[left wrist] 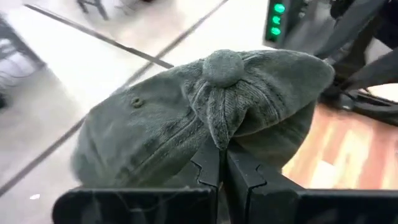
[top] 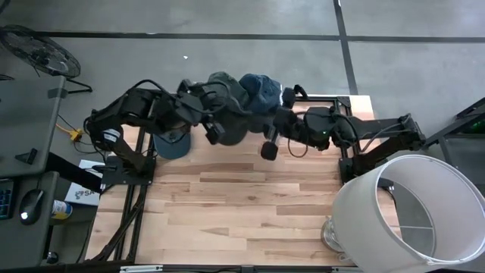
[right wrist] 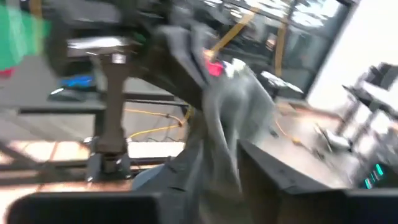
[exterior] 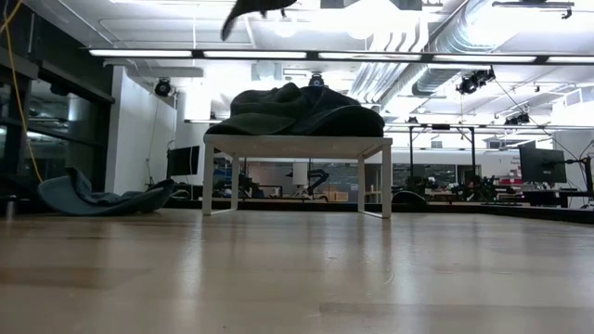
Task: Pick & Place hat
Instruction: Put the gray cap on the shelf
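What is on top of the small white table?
In the low view, a pile of dark hats lies on the small white table. The pile covers the tabletop's middle, so anything beneath it cannot be seen.

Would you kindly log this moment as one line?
left gripper: shut on green hat | right gripper: holding hat | hat aloft

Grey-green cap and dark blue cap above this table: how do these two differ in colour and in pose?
Colour: the grey-green cap is a faded grey-green, and the dark blue cap is navy. Pose: the grey-green cap is held above the table, its crown cloth pinched in the shut left hand beside the top button, while the dark blue cap is up in the air beside it, at the right hand. Both are soft cloth caps.
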`<state>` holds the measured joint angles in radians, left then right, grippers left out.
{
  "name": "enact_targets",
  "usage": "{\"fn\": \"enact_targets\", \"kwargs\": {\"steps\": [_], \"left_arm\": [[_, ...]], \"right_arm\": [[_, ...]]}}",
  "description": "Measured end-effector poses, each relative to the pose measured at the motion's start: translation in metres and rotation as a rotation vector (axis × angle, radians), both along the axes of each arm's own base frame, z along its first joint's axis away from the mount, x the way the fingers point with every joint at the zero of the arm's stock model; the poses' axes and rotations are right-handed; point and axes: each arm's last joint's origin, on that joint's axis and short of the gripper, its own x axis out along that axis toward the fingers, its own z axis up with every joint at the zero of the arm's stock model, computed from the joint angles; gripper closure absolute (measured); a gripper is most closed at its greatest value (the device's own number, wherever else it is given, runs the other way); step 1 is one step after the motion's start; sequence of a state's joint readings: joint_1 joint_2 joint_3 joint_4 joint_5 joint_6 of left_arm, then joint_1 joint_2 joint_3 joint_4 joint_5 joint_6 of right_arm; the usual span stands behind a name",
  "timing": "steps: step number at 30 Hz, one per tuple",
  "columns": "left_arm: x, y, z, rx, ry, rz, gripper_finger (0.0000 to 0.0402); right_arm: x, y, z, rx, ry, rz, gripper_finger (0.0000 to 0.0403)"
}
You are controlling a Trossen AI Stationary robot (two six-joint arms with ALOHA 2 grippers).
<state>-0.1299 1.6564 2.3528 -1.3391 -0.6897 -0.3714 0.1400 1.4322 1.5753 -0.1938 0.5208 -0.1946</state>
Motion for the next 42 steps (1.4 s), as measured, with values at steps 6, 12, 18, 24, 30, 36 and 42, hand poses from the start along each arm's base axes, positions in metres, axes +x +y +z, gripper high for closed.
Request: {"fn": "enact_targets", "kwargs": {"steps": [6, 12, 18, 24, 30, 36, 42], "left_arm": [[-0.017, 0.014, 0.006, 0.028, 0.002, 0.083, 0.0401], [-0.025, 0.053, 0.004, -0.009, 0.069, 0.13, 0.0401], [-0.035, 0.099, 0.003, -0.104, 0.105, 0.07, 0.0401], [-0.049, 0.132, 0.001, -0.199, 0.094, 0.04, 0.0402], [-0.052, 0.153, -0.006, -0.257, 0.113, 0.016, 0.0402], [-0.039, 0.169, -0.018, -0.326, 0.137, -0.041, 0.0402], [-0.022, 0.18, -0.035, -0.364, 0.211, -0.041, 0.0401]], "right_arm": [[0.0, -0.01, -0.002, 0.13, -0.044, -0.107, 0.0225], [-0.001, -0.016, -0.006, 0.201, -0.047, -0.182, 0.0176], [-0.002, -0.019, -0.011, 0.254, -0.029, -0.219, 0.0175], [-0.004, -0.02, -0.015, 0.275, -0.016, -0.284, 0.0173], [-0.005, -0.022, -0.016, 0.272, -0.022, -0.339, 0.0173], [-0.006, -0.023, -0.016, 0.293, -0.042, -0.386, 0.0173], [-0.006, -0.024, -0.017, 0.325, -0.06, -0.399, 0.0173]]}}
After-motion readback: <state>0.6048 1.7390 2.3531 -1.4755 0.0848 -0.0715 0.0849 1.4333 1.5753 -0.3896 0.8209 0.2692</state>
